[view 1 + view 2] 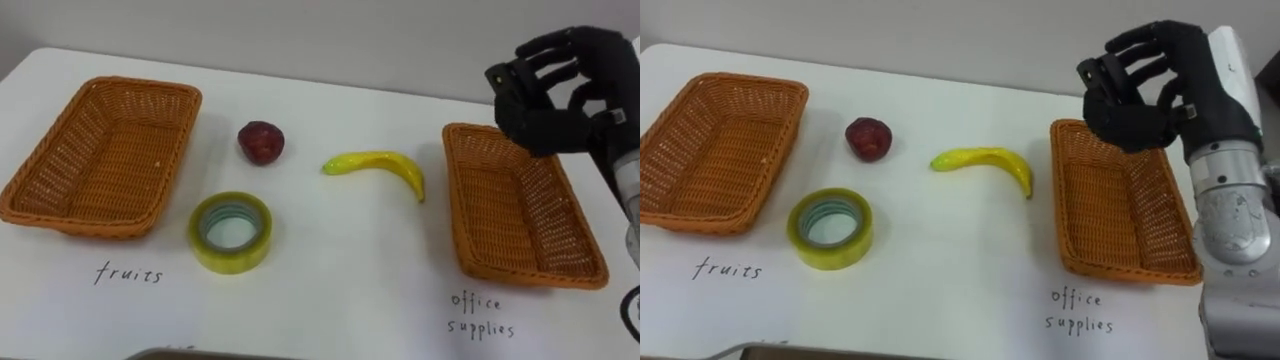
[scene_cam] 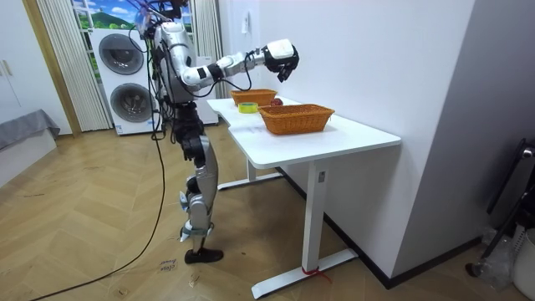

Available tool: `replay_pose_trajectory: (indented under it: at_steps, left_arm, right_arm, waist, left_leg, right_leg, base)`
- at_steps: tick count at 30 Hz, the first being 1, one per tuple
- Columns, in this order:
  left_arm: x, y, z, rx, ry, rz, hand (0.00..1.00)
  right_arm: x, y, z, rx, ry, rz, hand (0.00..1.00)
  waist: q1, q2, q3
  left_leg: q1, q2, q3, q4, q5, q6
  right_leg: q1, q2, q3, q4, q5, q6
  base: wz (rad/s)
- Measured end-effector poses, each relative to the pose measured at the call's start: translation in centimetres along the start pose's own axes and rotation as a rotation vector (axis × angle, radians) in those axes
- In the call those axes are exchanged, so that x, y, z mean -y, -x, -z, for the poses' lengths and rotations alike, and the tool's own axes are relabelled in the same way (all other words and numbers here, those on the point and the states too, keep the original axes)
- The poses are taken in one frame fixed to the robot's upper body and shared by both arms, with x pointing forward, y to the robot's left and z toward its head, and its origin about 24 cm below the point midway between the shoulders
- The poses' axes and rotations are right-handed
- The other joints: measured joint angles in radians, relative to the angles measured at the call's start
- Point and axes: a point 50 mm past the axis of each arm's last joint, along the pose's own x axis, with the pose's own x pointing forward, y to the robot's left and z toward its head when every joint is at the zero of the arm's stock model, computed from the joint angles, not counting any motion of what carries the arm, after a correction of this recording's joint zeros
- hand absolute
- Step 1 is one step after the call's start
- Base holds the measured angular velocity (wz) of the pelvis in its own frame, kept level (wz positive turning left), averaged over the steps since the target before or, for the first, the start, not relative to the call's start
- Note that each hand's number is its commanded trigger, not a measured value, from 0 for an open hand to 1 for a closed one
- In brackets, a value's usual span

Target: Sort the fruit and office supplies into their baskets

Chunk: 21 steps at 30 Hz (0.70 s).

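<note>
tape roll nearest, apple and banana behind it, right hand raised over office supplies basket far end, fingers mostly closed, fruits basket far left

The black right hand is hiding the far corner of the orange wicker basket labelled office supplies. In the room view that basket is screening most of the dark red round apple.
</note>
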Motion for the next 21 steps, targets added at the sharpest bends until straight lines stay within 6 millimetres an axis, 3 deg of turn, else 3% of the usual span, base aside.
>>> replay_pose_trajectory:
  at_steps: [3, 7, 14, 15, 16, 17, 18, 21]
  left_arm:
    - [0.0, 0.0, 0.0, 0.001, -0.007, -0.007, 0.0]
    - [0.1, 0.0, 0.0, 0.003, -0.032, -0.023, 0.0]
    - [0.2, 0.0, -0.3, 0.01, -0.037, -0.032, 0.0]
    - [0.3, 0.0, -0.5, 0.015, -0.037, -0.033, 0.0]
    - [0.3, -0.1, -0.7, 0.022, -0.036, -0.031, 0.0]
    - [0.4, -0.1, -0.8, 0.026, -0.036, -0.03, 0.0]
    - [0.4, -0.1, -1.0, 0.033, -0.035, -0.028, 0.0]
    - [0.5, -0.1, -1.2, 0.04, -0.034, -0.026, 0.0]
  right_arm:
    - [-0.2, 0.0, 0.6, -0.02, -0.016, -0.006, 1.0]
    - [-1.5, 0.6, 3.6, -0.138, 0.003, -0.04, 1.0]
    - [-2.4, 1.3, 4.5, -0.175, 0.082, -0.073, 1.0]
    - [-2.4, 1.3, 4.5, -0.175, 0.088, -0.072, 0.59]
    - [-2.4, 1.3, 4.5, -0.174, 0.088, -0.073, 0.25]
    - [-2.4, 1.3, 4.5, -0.174, 0.088, -0.074, 0.19]
    - [-2.5, 1.3, 4.5, -0.174, 0.086, -0.074, 0.0]
    - [-2.5, 1.3, 4.5, -0.175, 0.086, -0.077, 0.0]
  waist:
    - [-0.003, 0.002, 0.0025]
    - [0.005, -0.004, -0.0009]
    - [0.004, 0.01, 0.005]
    - [0.003, 0.012, 0.0039]
    - [0.005, 0.012, 0.0037]
    - [0.006, 0.011, 0.0036]
    - [0.006, 0.01, 0.003]
    - [0.007, 0.006, 0.0031]
  left_leg:
    - [0.001, 0.0, 0.002, 0.002, 0.0, 0.0]
    - [0.002, 0.0, 0.007, 0.001, 0.0, 0.0]
    - [-0.001, 0.002, 0.012, -0.003, 0.0, 0.0]
    - [-0.003, 0.002, 0.012, -0.003, 0.0, -0.001]
    - [-0.004, 0.002, 0.012, -0.003, 0.001, -0.001]
    - [-0.004, 0.002, 0.012, -0.002, 0.001, -0.001]
    - [-0.003, 0.002, 0.012, -0.001, 0.001, -0.001]
    - [0.0, 0.002, 0.013, -0.003, 0.001, -0.001]
  right_leg:
    - [0.001, 0.0, 0.002, 0.0, 0.0, 0.0]
    - [0.001, 0.0, 0.008, 0.0, 0.0, 0.0]
    - [-0.009, 0.004, 0.025, 0.001, 0.0, 0.0]
    - [-0.013, 0.004, 0.025, 0.002, 0.0, 0.0]
    - [-0.016, 0.004, 0.025, 0.002, 0.0, 0.0]
    - [-0.016, 0.004, 0.025, 0.002, 0.0, 0.0]
    - [-0.016, 0.004, 0.025, 0.002, 0.0, 0.0]
    - [-0.015, 0.004, 0.026, 0.002, 0.0, 0.0]
  base:
    - [0.0]
    - [-0.02]
    - [-0.05]
    - [0.0]
    - [0.0]
    - [0.0]
    - [0.0]
    - [0.0]
